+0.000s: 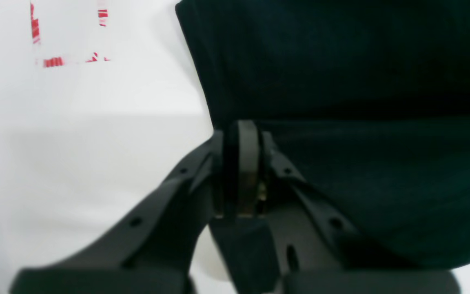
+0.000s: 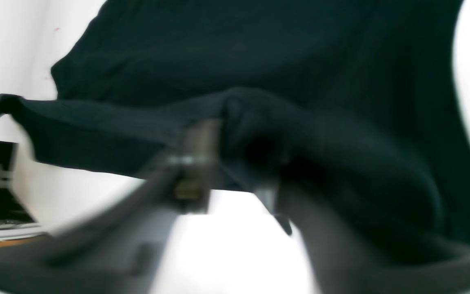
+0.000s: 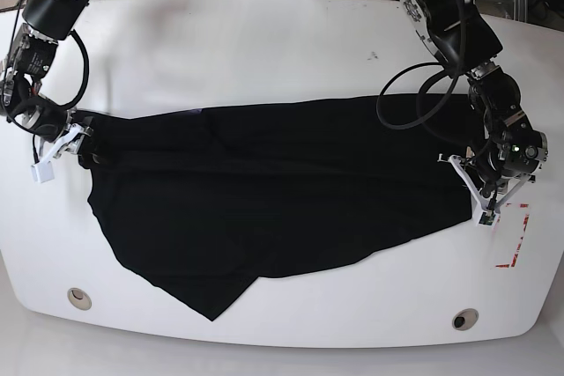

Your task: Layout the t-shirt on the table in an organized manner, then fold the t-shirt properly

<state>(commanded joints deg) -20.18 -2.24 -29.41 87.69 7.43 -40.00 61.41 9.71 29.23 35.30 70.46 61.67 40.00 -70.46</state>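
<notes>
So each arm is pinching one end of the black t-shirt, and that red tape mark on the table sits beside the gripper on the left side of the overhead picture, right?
Not quite. The red tape mark is on the right of the base view, beside the left gripper. The rest holds: both it and the right gripper pinch opposite ends of the black t-shirt over the table.

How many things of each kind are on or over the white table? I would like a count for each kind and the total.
Black t-shirt: 1
Grey grommet holes: 2
Red tape rectangle: 1
Grippers, left gripper and right gripper, each shut on a t-shirt edge: 2
Total: 6
</notes>
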